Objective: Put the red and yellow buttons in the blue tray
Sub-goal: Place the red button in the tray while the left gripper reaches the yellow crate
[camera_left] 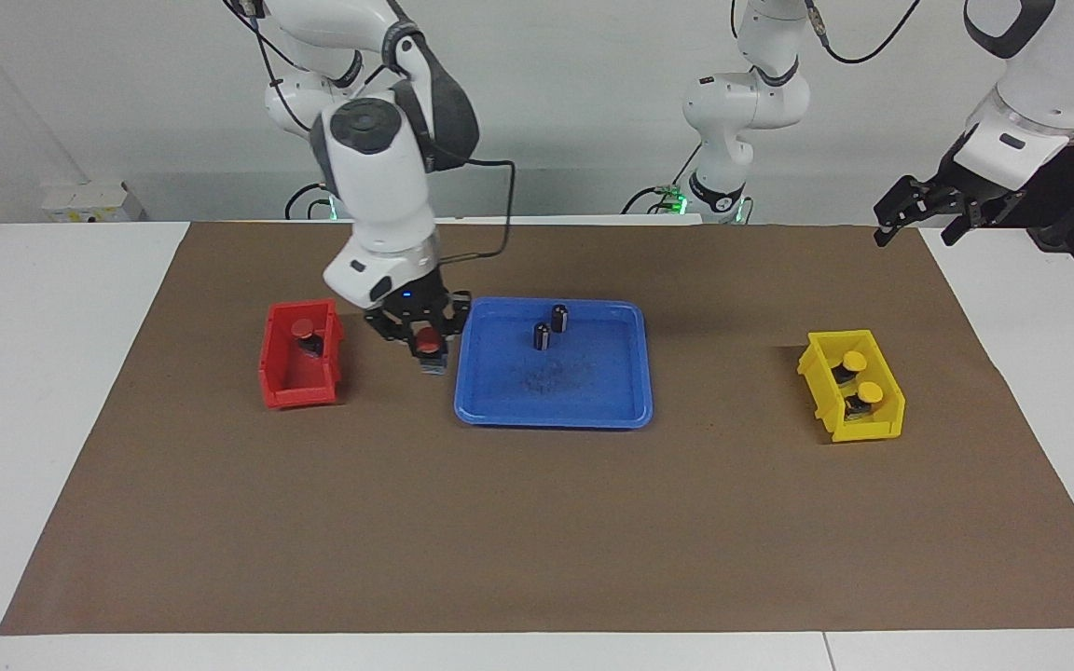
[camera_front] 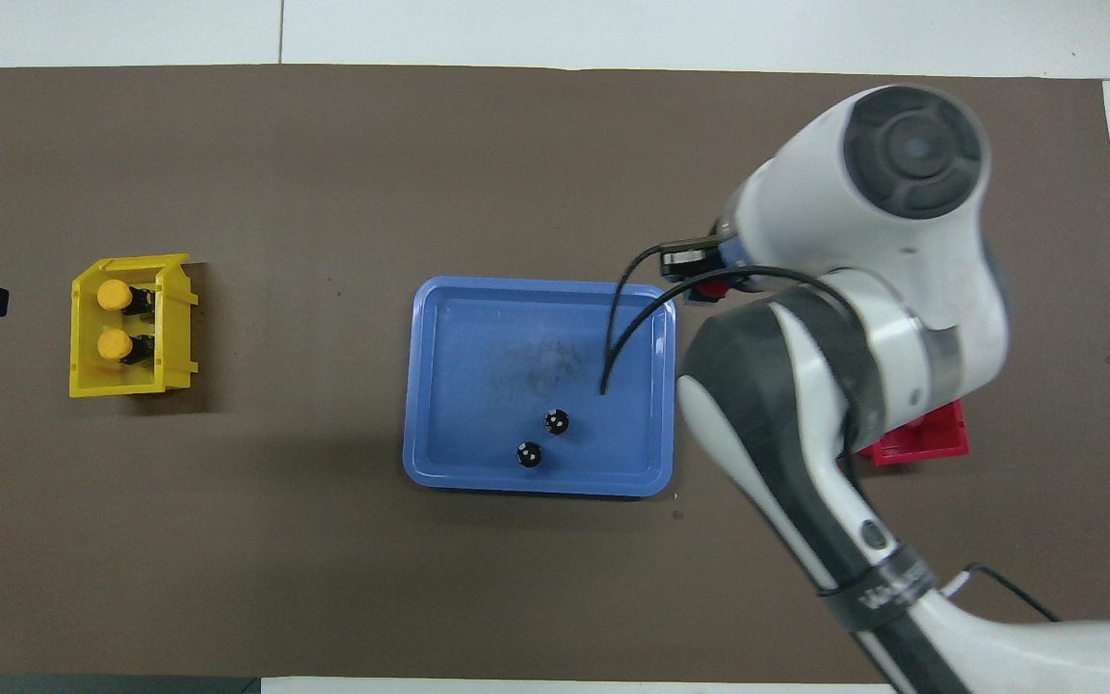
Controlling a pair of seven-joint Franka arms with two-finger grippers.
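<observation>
Here the right gripper carries a red button between red bin and blue tray.
Fingers clamped on its small, light, rigid body; the smooth cap could slip. The left gripper waits, fingers apart.

2 red buttons, 2 yellow buttons, 2 dark cylinders
</observation>
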